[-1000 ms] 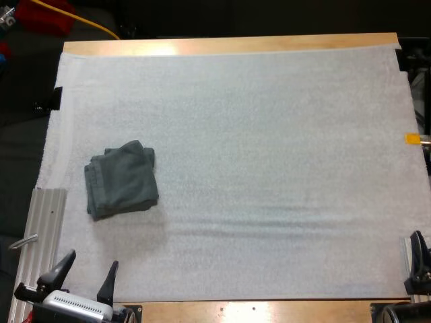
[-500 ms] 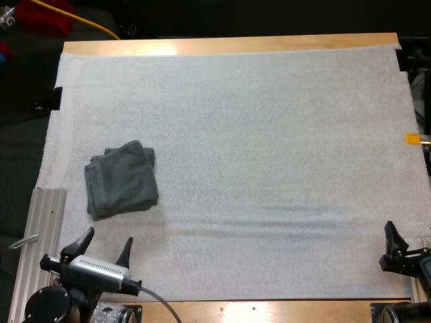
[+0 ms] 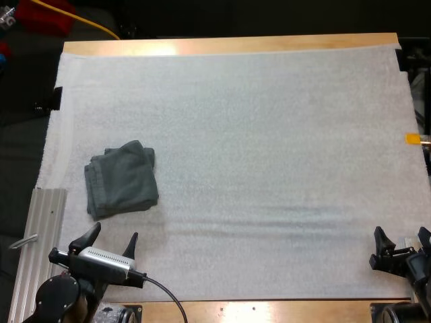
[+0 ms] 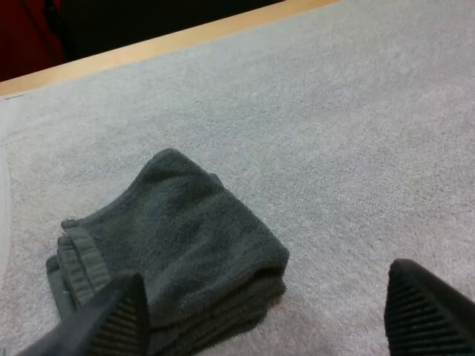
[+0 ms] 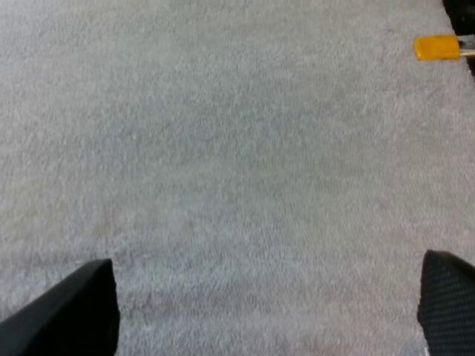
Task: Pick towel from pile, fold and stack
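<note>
Towel (image 3: 121,180), dark grey-green, is folded into a thick, roughly square bundle with layered edges and a hemmed band along one side. It lies on the left part of the white mat (image 3: 269,134). At the mat's near edge the left gripper (image 3: 113,233) hovers with its fingers spread wide, holding nothing. The towel sits just beyond its tips without touching them. The right gripper (image 3: 401,235), at the near right corner, is likewise spread wide and empty over bare mat, well apart from the towel.
</note>
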